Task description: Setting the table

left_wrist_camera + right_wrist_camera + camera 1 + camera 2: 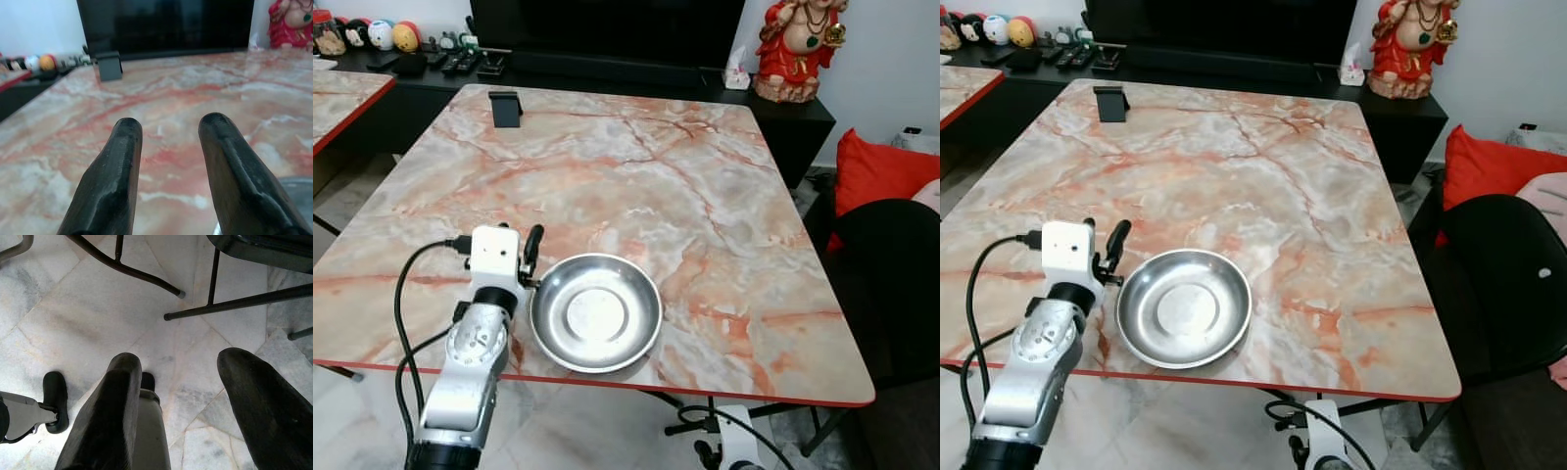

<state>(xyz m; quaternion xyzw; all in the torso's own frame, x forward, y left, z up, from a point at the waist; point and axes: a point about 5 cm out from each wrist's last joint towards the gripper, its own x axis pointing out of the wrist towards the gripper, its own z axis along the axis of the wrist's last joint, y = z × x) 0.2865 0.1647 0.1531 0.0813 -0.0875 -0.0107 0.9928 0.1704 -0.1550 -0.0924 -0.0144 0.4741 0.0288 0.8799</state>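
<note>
Left pincer (166,171) beside a steel bowl (595,311) on the marble counter (636,186)
Fingers parted, gripping nothing — right pincer (195,411) hangs open over the floor.

Your marble-patterned worktop (636,166) with a red edge carries a round steel dish (595,311) near its front edge. Your left hand (530,257) sits just beside the dish's left rim, above the worktop, silver arm trailing black cables. At the far left of the worktop stands a small dark stand (505,108). Beyond it you have a black cabinet (783,113) bearing a red figurine (801,44). A red cushion (876,174) lies to your right.
</note>
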